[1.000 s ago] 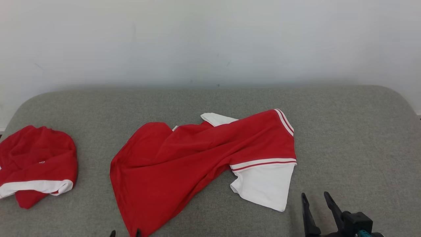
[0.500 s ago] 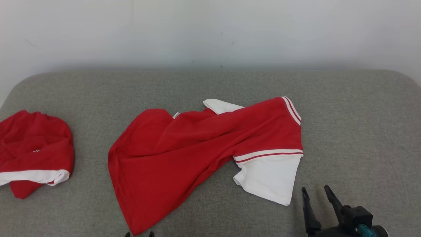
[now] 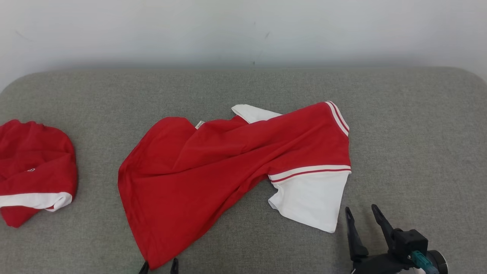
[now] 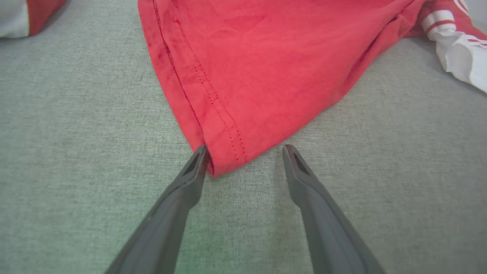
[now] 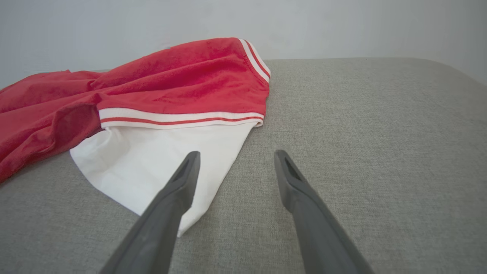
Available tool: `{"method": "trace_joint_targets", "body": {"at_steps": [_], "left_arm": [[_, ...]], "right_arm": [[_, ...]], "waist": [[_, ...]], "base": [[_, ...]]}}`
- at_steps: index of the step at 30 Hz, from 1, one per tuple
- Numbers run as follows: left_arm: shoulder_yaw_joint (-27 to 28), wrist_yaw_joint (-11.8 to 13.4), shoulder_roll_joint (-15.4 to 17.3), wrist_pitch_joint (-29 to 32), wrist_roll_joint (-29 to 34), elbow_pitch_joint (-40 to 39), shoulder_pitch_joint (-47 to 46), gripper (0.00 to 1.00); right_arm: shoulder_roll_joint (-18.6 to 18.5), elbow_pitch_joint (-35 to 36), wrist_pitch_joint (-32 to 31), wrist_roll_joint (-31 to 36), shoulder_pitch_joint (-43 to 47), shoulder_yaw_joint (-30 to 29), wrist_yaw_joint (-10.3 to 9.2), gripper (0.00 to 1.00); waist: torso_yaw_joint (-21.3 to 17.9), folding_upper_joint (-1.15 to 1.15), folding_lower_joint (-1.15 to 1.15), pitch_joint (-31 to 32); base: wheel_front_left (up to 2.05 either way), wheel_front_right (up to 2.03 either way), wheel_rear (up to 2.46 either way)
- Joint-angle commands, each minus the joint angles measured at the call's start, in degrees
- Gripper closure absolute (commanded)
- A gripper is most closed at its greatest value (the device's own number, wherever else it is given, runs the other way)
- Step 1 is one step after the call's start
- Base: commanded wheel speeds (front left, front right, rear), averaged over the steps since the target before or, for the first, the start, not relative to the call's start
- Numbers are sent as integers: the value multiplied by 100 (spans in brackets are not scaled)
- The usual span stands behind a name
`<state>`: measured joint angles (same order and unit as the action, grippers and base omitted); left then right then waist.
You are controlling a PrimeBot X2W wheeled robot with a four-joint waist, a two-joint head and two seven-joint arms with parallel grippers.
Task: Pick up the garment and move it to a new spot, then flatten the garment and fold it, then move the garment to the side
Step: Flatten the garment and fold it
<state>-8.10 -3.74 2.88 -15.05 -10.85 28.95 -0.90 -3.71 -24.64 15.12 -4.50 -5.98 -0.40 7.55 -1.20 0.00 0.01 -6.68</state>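
The garment (image 3: 228,163) is a red shirt with white striped sleeves, lying rumpled across the middle of the grey cushion. Its hem corner (image 4: 224,160) points at my left gripper (image 4: 245,152), which stands open with the corner between its fingertips, the left finger (image 4: 194,171) touching the cloth edge. In the head view the left gripper (image 3: 159,266) peeks in at the bottom edge. My right gripper (image 3: 361,213) is open, just right of the white sleeve (image 3: 312,201); in the right wrist view the gripper (image 5: 236,158) hovers beside the sleeve (image 5: 163,156), holding nothing.
A second red garment (image 3: 32,171) with a white band lies bunched at the cushion's far left. The grey cushion (image 3: 418,133) has bare fabric to the right and behind the shirt. A pale wall (image 3: 243,30) rises behind it.
The head camera has tilted, so the whole scene sits higher in the picture. The left gripper's fingertips have come further into view at the hem corner; both grippers stay open.
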Motion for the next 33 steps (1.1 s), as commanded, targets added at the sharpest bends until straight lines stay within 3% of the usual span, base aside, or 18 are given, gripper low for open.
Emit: {"method": "trace_joint_targets", "body": {"at_steps": [1,8,9,10,12,20,30,31,32,33], "left_arm": [[21,50,1,-19,69,61,-78,0],[73,64,2,-13,369,300,-218,0],[85,63,2,-12,383,325,-236,22],[87,52,1,-5,413,356,-241,53],[91,21,0,3,424,439,-236,100],[95,37,-2,15,458,587,-236,100],[-24,-12,0,13,356,448,-338,100],[-33,-8,1,12,346,432,-340,100],[-40,-6,1,6,340,413,-348,100],[-44,-7,1,6,337,395,-356,100]], "right_arm": [[-13,17,2,-35,-59,4,-13,0],[-62,28,2,-66,-104,18,-13,0],[-68,24,2,-68,-115,21,-13,0],[-73,19,2,-71,-128,23,-13,0],[-66,6,2,-72,-129,46,-13,0],[-27,-281,2,-226,-120,276,-13,0],[-34,-1131,-8,-519,-335,640,-13,0],[-39,-1191,-13,-519,-372,684,-13,7],[-46,-1266,-23,-522,-393,745,-13,31],[-68,-1332,-28,-494,-409,818,-11,70]], "waist": [[-18,0,-1,-58],[-62,0,-1,-182],[-67,0,-1,-192],[-71,0,-1,-196],[-73,0,-1,-202],[-6,0,-1,-209],[201,0,-1,-287],[215,0,-1,-292],[226,0,-1,-297],[237,0,-1,-303]], "base": [[0,0,0],[0,0,0],[0,0,0],[0,0,0],[0,0,0],[0,0,0],[0,0,0],[0,0,0],[0,0,0],[0,0,0]]}}
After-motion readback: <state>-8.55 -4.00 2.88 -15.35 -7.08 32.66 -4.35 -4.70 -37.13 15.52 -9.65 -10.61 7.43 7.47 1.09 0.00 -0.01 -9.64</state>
